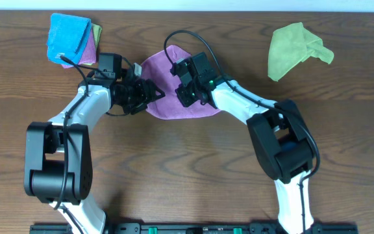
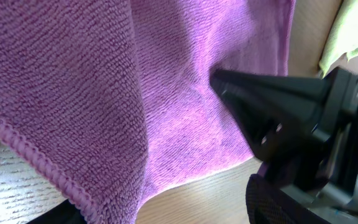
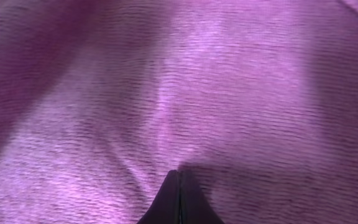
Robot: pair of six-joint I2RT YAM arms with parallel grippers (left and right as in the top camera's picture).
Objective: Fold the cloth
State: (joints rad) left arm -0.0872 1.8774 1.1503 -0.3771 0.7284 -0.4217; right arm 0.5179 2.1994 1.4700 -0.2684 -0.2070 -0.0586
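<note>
The purple cloth [image 1: 174, 109] lies rumpled at the middle of the wooden table, between my two grippers. My right gripper [image 1: 183, 95] sits on its middle. In the right wrist view the fingers [image 3: 179, 183] are pressed together at the cloth [image 3: 166, 74], and creases run out from their tip. The left wrist view shows those same black fingers [image 2: 241, 93] pinching the fabric. My left gripper [image 1: 147, 92] is at the cloth's left edge with its jaws wide apart [image 2: 173, 208]. The hemmed edge [image 2: 36, 162] drapes over its left finger, with more cloth and some bare wood between the fingers.
A stack of folded cloths with a blue one [image 1: 69, 36] on top sits at the back left. A lime-green cloth [image 1: 297, 49] lies crumpled at the back right and shows at the edge [image 2: 347, 31] of the left wrist view.
</note>
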